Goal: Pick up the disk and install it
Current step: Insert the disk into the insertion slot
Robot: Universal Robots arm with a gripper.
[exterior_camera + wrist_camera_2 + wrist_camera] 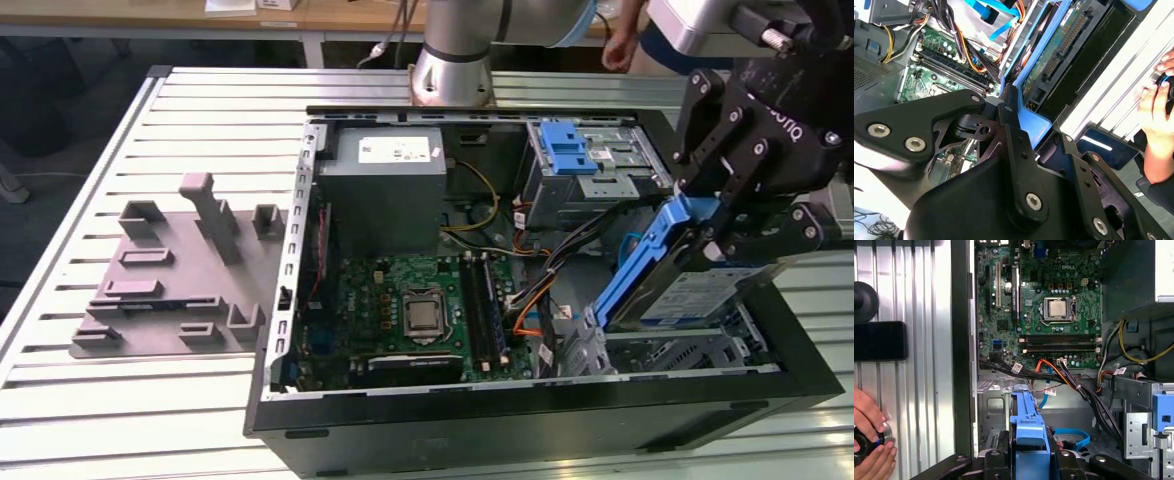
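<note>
Exterior view: one disk was seen pinched by one claw, tilted steeply over the drive bay of one open computer case.

Ribbed silver metal table w/ wooden desk behind, grey floor at exterior view's left.

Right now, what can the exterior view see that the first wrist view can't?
The exterior view adds the grey fixture plate lying beside the computer case, and the arm's base. The first wrist view adds a person's hand resting on a round black knob. Both share the green motherboard with its processor, and the gripper shut on the disk in its blue rails.
</note>
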